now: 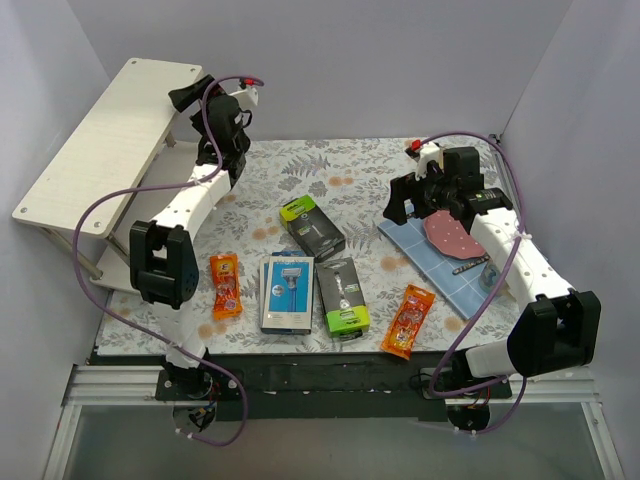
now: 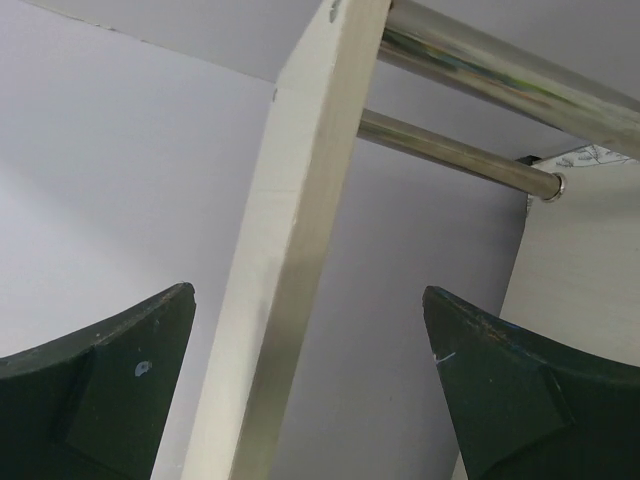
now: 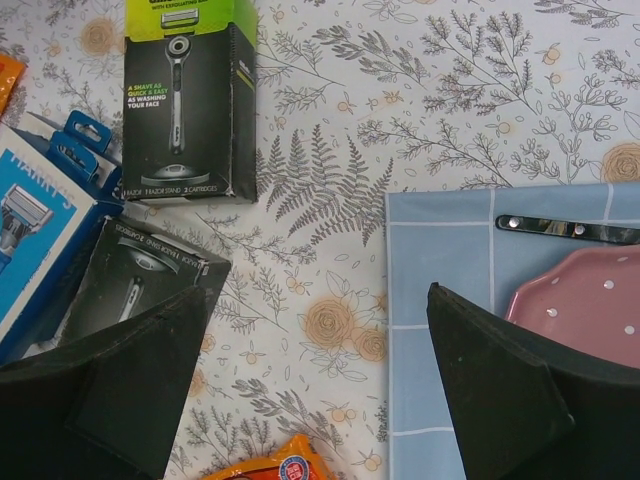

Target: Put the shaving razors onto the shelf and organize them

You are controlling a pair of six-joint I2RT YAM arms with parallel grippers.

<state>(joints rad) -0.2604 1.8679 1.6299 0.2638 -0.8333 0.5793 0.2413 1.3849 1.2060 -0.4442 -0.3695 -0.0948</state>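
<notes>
The shelf point(image 1: 110, 130) stood at the far left against the pale wall, well apart from the razor packs lying on the floral tablecloth point(image 1: 300, 170). These were two black boxes with lime-green ends point(image 1: 312, 228) point(image 1: 343, 295), the stacked blue-and-white boxes point(image 1: 288, 293) between them, and an orange packet on each side point(image 1: 225, 286) point(image 1: 409, 320). The left gripper point(image 2: 308, 300) hung by the shelf's board edge, fingers spread wide and empty, with chrome rails point(image 2: 450, 150) crossing its view. The right gripper point(image 3: 322, 300), also spread and empty, hovered over the cloth at the edge of the blue tiled mat point(image 3: 440, 330). This mat carried a pink plate point(image 3: 590, 300) and a dark riveted handle point(image 3: 565, 228).
</notes>
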